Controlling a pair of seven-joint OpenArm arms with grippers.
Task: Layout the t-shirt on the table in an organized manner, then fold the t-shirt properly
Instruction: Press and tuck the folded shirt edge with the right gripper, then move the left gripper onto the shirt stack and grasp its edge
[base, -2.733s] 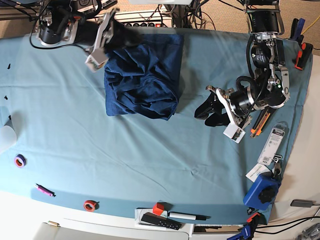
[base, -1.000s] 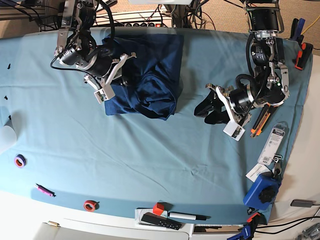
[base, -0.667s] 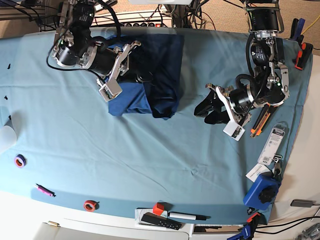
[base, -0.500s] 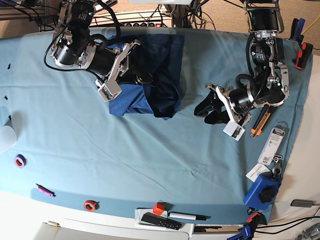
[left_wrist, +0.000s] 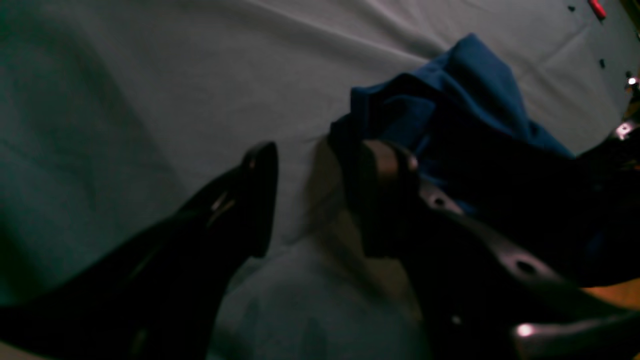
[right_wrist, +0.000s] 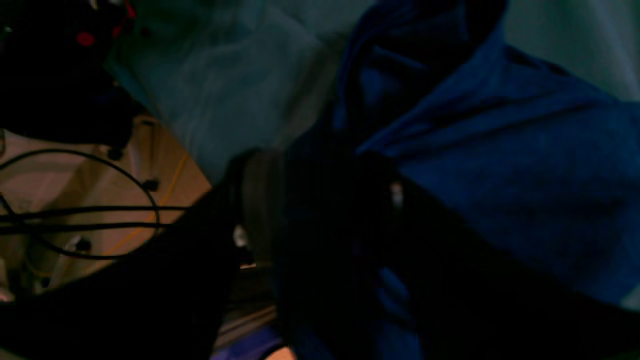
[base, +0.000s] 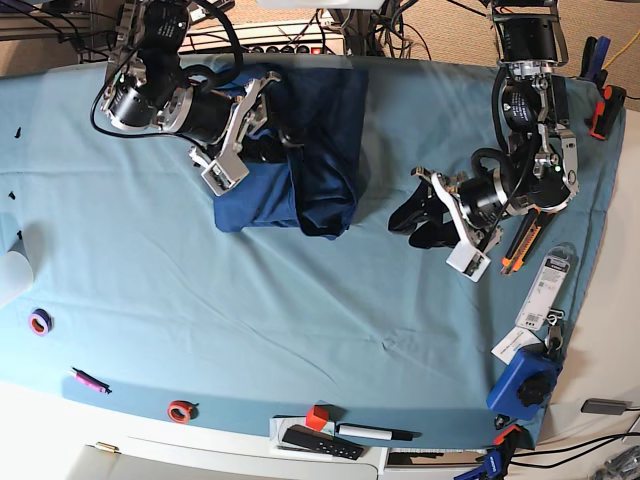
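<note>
1. Lying bunched at the far side of the table (base: 150, 300), left of centre: the t-shirt (base: 320, 150), part flat, part lifted in dark folds.
2. Poised over the garment's left part: right gripper (base: 265, 130), cloth between its fingers (right_wrist: 260, 200) in the wrist view; how far apart the jaws stand, and whether they grip, impossible to tell.
3. Hovering right of the shirt, well apart: left gripper (base: 415, 220), jaws spread, empty.
</note>
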